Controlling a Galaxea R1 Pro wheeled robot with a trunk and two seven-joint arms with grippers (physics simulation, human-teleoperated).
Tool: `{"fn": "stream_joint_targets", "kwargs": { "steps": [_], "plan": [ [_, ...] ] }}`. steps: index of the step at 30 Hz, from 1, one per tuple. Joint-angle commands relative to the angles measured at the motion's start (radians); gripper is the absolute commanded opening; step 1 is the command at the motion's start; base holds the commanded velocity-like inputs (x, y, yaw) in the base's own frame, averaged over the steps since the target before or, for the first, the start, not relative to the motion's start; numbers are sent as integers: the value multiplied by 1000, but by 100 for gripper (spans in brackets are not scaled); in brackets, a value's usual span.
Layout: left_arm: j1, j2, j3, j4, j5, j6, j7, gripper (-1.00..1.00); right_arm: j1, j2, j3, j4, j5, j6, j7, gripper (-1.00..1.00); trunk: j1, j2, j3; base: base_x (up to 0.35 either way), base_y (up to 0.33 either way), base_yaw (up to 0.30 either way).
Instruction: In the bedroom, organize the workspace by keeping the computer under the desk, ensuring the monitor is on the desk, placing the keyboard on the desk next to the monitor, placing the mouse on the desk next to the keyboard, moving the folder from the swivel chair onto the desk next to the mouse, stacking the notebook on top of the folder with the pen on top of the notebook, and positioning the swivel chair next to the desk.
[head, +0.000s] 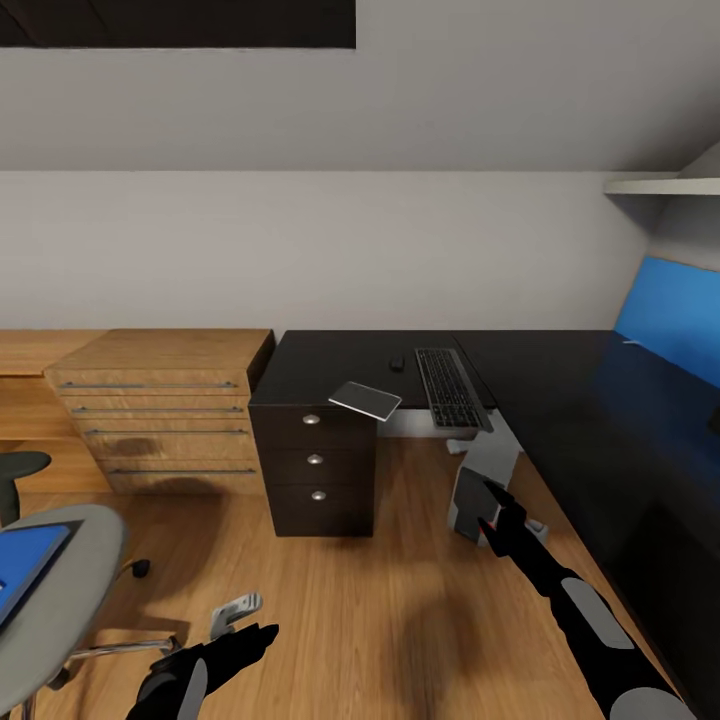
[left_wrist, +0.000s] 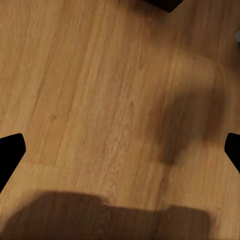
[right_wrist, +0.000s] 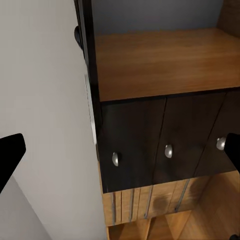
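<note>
Floor: light wood planks, with soft dark shadows. Rear wall: plain pale grey, a dark rectangular opening at its top edge. Light wooden drawer chest with slim metal pulls stands against the wall. Just beside it, a black three-drawer cabinet with round silver knobs. White shelf mounted high on the right.
</note>
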Motion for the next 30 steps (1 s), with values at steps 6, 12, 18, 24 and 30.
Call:
{"fn": "stream_joint_targets", "kwargs": {
  "steps": [6,12,18,24,30],
  "plan": [
    [-1,2,6,27,5,-6,-4,100,-1,0,-2,1,-6,-6,1,100,0,0,-1,173,0,0],
    [-1,4,4,33,4,-20,-4,100,-1,0,-3,1,-6,-12,1,100,0,0,-1,311,0,0],
    [-1,4,4,33,4,-22,-4,100,0,0,-4,1,-7,-12,1,100,0,0,-1,324,0,0],
    [-1,4,4,34,4,-22,-4,100,0,-1,-5,2,-7,-12,1,100,0,0,-1,276,0,0],
    [-1,4,4,35,4,-22,-4,100,0,-1,-32,1,-7,-10,0,100,0,0,-1,77,0,0]
  ]
}}
